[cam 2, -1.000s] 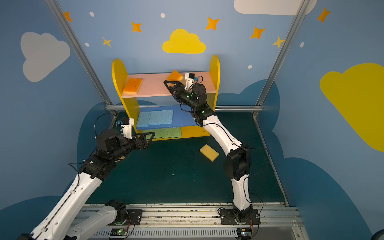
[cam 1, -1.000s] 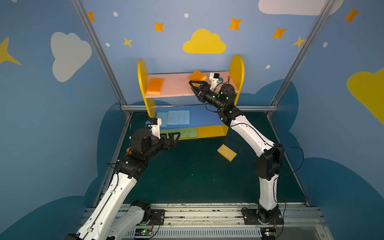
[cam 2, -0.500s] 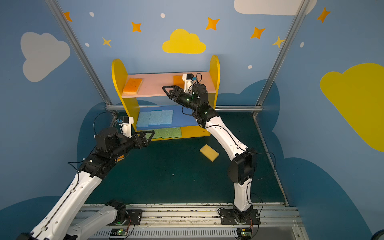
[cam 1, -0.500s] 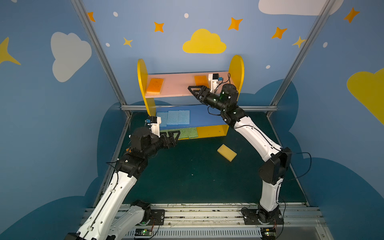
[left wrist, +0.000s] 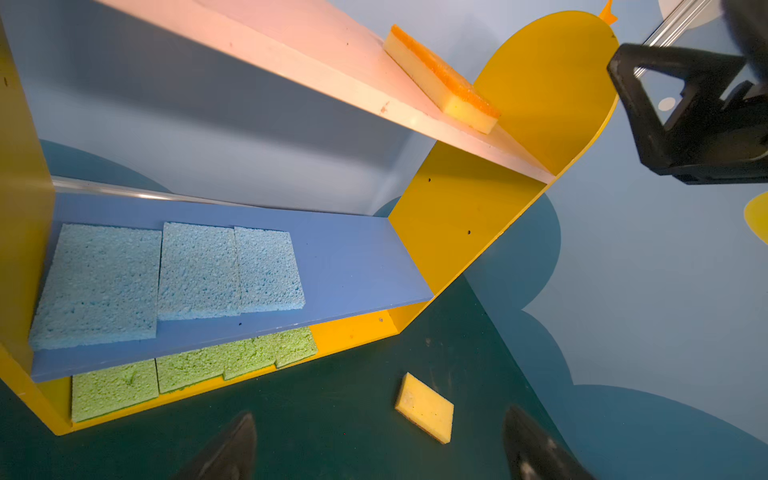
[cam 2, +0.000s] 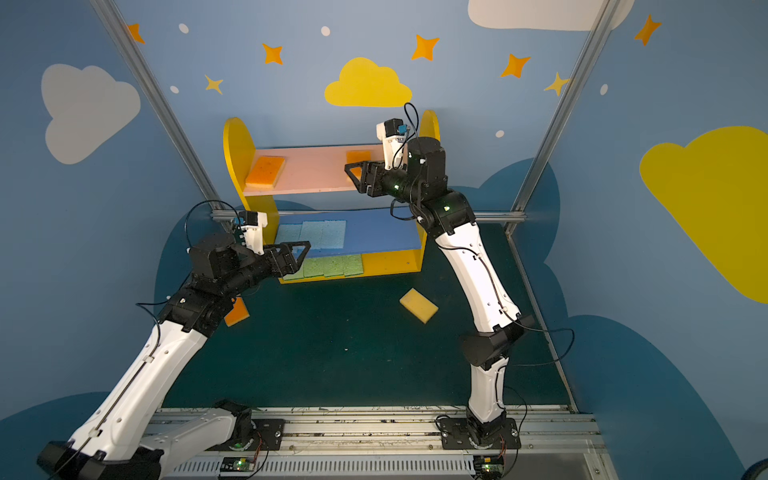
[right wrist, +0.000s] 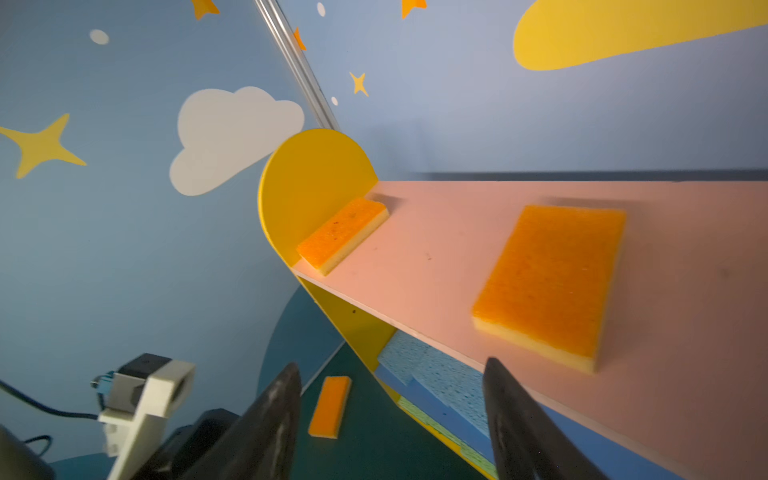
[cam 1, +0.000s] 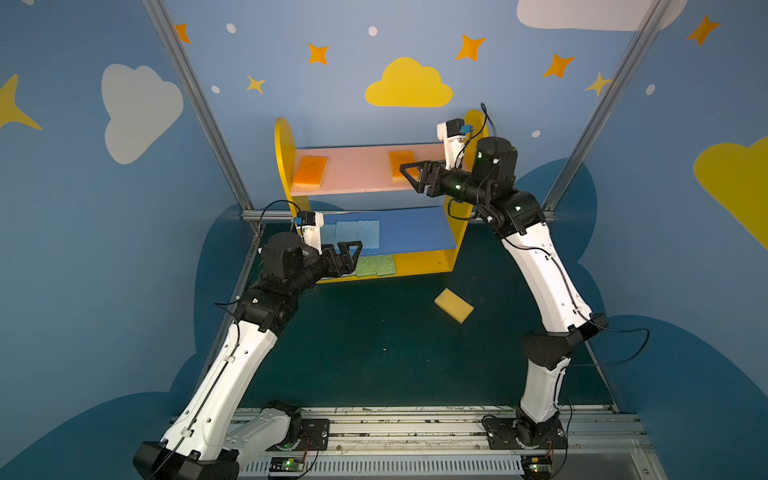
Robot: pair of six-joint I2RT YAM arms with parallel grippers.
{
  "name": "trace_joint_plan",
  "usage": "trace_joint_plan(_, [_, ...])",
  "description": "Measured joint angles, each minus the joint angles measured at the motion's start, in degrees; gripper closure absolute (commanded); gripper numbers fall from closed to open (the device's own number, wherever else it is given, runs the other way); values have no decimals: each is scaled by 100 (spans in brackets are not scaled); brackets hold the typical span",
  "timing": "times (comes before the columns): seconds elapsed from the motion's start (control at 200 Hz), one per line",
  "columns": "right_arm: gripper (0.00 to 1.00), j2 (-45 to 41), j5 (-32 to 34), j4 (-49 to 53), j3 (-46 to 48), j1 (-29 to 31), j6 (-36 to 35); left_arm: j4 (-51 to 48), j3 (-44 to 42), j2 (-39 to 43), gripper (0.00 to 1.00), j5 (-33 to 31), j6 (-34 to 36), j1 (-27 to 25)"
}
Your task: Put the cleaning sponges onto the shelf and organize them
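Backing off now: the right gripper (cam 1: 409, 178) has let go, jaws spread and empty, and its orange sponge (cam 1: 401, 160) lies flat near the right end of the pink board (cam 1: 357, 172). Two more wait on the green floor (cam 1: 374, 353): a yellow-side-up sponge (cam 1: 454, 305) mid-floor and a second orange sponge (cam 2: 237, 312) near its left edge. Left gripper (cam 1: 353, 255) is spread and rising. Blue walls hug the shelf (cam 1: 282, 145).
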State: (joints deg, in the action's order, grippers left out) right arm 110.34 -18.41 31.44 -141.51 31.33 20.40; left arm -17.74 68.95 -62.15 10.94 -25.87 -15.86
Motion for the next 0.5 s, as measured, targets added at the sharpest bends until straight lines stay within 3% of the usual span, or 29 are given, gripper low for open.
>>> trace_joint_plan(0.19, [32, 72, 9, 289, -168, -452, -251, -181, 1080, -719, 9, 46, 236, 0])
trace_joint_plan(0.496, [32, -739, -157, -15, 1668, -737, -267, -640, 3464, -2385, 10, 83, 688, -155])
